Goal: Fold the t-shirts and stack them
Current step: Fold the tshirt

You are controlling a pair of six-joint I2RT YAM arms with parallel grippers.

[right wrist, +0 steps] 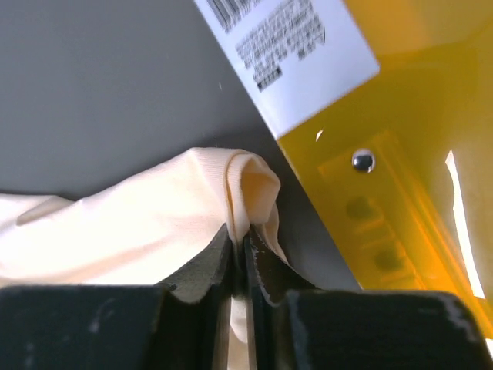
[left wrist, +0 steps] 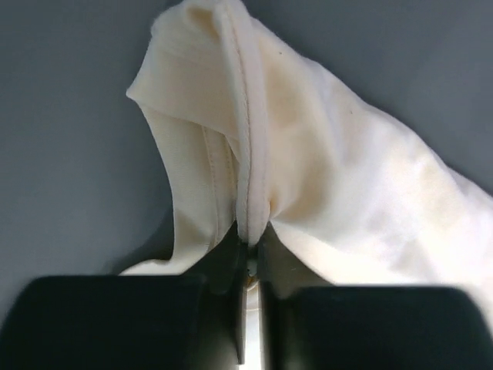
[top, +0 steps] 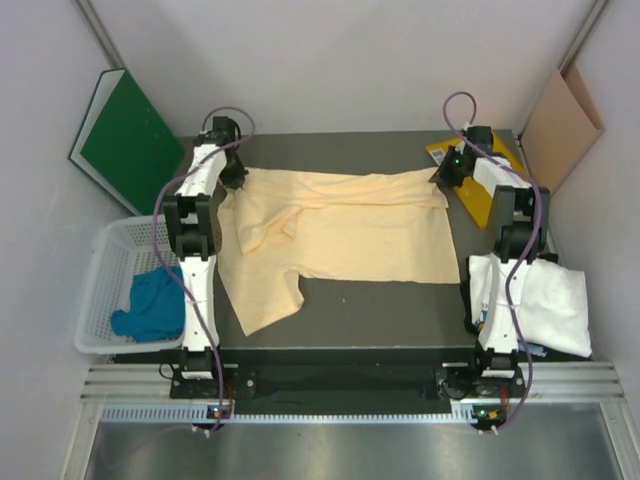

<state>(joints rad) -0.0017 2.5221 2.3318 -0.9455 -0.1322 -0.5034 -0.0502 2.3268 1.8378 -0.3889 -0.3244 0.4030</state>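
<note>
A green board [top: 125, 140] is leaning against the left wall, above a white slatted basket [top: 100, 262] that is sitting just beside the dark table [top: 380, 310]. A brown paper folder [top: 560, 125] is leaning in the far right corner. A bright-yellow folder [top: 478, 203] is lying flat at the table's far right, showing 1 white barcode label [right wrist: 296, 46] and 1 metal snap [right wrist: 363, 161].

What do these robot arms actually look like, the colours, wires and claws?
The left arm and right arm are slim white segments joined by black joints, each trailed by a looping purple cable. The left gripper and right gripper each have two flat, tapered black fingers. A green light glows near the right wrist.
</note>
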